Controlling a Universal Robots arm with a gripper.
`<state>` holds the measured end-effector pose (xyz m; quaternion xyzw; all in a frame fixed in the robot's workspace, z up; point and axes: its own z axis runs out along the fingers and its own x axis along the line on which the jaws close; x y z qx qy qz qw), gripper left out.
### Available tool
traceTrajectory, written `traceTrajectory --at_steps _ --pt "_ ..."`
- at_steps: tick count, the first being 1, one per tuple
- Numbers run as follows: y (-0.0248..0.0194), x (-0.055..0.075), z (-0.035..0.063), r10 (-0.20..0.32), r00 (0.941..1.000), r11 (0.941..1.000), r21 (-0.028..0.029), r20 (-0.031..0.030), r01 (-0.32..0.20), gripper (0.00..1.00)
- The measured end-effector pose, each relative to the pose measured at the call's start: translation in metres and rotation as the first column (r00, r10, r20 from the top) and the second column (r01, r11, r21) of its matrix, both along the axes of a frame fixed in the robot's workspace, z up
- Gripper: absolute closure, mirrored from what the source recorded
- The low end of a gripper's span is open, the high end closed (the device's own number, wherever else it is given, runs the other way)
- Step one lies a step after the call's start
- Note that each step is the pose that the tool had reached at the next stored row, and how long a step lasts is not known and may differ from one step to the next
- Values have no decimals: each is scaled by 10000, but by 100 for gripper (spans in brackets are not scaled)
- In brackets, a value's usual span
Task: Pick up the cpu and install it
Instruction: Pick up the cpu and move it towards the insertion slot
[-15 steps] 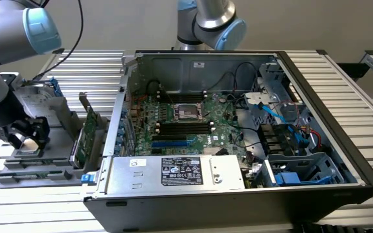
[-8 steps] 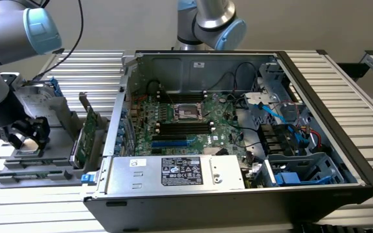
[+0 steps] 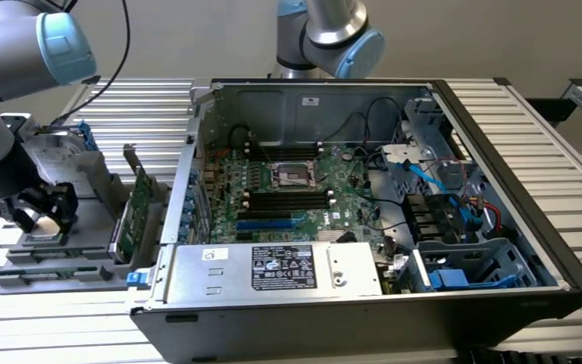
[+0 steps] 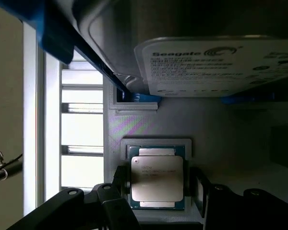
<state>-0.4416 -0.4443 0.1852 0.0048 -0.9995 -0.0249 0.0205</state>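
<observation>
The cpu (image 4: pixel 157 173) is seen lying flat, metal top upward, in a square recess of the grey holder (image 4: pixel 149 125). The gripper (image 3: pixel 43 218) is positioned directly above that recess, with its jaws held apart. One of the dark fingers (image 4: pixel 119 180) is placed at each of two opposite edges of the chip. The chip is thus bracketed by the fingers but not clamped, and a narrow gap is visible on at least one side.

In the holder, just beyond the cpu recess, a hard drive (image 4: pixel 216 67) with a white printed label is carried in a blue frame (image 4: pixel 62 33). A green circuit card (image 3: pixel 137 208) is stood on edge in a slot along the side of the holder nearest the computer case (image 3: pixel 533 182).

The case is laid open beside the holder. A motherboard (image 3: pixel 301 205) is mounted on its floor, and an uncovered square socket (image 3: pixel 293 176) is seen near the middle of the board. A silver power supply box (image 3: pixel 270 269) is fitted along the case's near wall.
</observation>
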Motion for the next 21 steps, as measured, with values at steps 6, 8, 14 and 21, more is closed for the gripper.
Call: traceTrajectory --at_steps 6,8,14,21 --pt "2 0 5 -24 10000 10000 2 -2 24 36" --pt "2 0 6 -25 10000 10000 2 -3 25 36" --pt "2 -1 7 -26 10000 10000 0 -6 26 45" --pt "2 0 12 -28 10000 10000 4 1 28 45"
